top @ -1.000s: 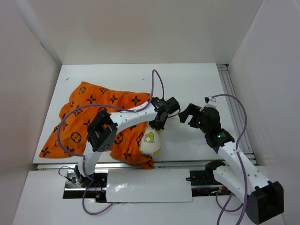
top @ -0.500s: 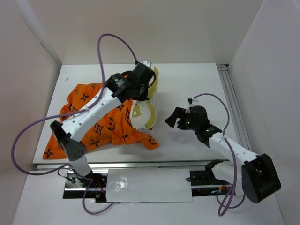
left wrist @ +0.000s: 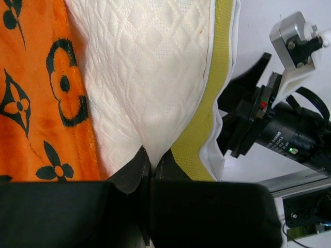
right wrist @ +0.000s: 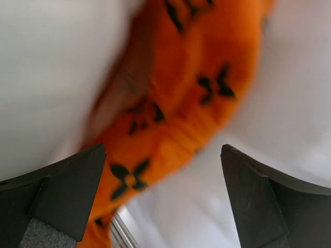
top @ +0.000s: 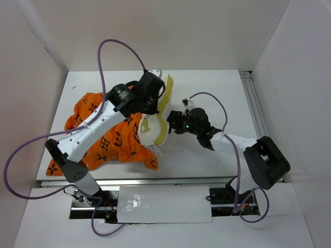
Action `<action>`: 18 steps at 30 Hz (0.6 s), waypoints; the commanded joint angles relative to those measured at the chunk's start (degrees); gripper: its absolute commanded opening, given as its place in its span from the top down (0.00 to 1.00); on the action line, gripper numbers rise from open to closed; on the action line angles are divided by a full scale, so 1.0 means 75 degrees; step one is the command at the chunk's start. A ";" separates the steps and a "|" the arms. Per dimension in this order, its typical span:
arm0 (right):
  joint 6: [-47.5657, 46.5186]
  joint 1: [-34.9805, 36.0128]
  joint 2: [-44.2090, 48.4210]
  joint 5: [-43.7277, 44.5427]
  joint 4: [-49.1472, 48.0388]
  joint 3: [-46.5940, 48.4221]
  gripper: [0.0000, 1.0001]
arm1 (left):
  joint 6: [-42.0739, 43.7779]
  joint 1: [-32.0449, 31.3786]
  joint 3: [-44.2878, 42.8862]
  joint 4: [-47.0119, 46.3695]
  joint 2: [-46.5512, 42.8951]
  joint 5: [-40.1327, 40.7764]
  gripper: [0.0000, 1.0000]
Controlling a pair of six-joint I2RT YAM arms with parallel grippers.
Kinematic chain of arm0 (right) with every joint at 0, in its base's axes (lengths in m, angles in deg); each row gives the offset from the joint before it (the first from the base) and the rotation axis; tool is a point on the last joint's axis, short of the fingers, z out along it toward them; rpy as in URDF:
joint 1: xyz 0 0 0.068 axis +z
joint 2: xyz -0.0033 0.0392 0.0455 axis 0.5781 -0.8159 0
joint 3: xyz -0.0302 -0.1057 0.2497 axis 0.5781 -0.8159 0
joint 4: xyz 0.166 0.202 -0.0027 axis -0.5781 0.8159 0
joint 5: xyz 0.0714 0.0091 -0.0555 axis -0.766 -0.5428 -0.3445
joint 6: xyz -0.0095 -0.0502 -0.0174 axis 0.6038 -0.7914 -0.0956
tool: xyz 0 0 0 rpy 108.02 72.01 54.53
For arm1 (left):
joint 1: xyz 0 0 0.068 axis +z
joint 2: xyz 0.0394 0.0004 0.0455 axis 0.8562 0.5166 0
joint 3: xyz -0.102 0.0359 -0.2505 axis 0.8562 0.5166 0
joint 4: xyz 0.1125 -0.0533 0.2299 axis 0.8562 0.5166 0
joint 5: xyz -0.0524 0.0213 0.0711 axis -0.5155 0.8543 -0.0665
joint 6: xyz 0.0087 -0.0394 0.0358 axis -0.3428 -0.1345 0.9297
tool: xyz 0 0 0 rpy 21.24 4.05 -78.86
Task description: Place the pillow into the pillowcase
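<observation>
Orange pillowcase (top: 103,142) is lying at 9 o'clock on the white table (top: 217,93), the cream pillow (top: 151,129) sticking out at its 3 o'clock side. The left gripper (left wrist: 150,164) is pinching the pillow's quilted face; the right gripper (right wrist: 163,170), jaws spread wide, is hovering at the pillow's 3 o'clock.

The top external camera looks steeply down from above and behind the arm bases, taking in the whole table (top: 232,82). The left wrist camera sits very near the pillow (left wrist: 150,67) and pillowcase (left wrist: 36,88), looking along the left claw (left wrist: 151,164) — the right wrist camera, equally near, looks out through the right claw (right wrist: 163,191) at that same orange cloth, blurred.
</observation>
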 commanded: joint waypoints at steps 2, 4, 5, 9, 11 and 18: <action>0.0137 0.0476 -0.0424 0.0332 -0.1607 0.0506 0.01 | 0.0197 0.0043 0.0043 -0.0515 -0.1074 0.0027 1.00; 0.0454 0.0651 -0.0776 0.0332 -0.2182 0.0657 0.01 | 0.0197 0.0113 0.0044 -0.0515 -0.1215 -0.0055 1.00; 0.0559 0.0652 -0.0963 0.0332 -0.2183 0.0797 0.01 | 0.0197 0.0113 0.0044 -0.0515 -0.1343 -0.0056 1.00; 0.0923 0.0816 -0.2110 0.0087 -0.2616 0.1442 0.04 | 0.0197 0.0113 0.0114 -0.0608 -0.1695 -0.0231 1.00; 0.1029 0.1026 -0.2359 0.0086 -0.2816 0.1805 0.06 | 0.0291 0.0113 0.0184 -0.0609 -0.1788 -0.0418 1.00; 0.1029 0.1530 -0.3308 0.1350 -0.2371 0.2989 0.14 | 0.0361 0.0113 0.0337 -0.0749 -0.1930 -0.0817 1.00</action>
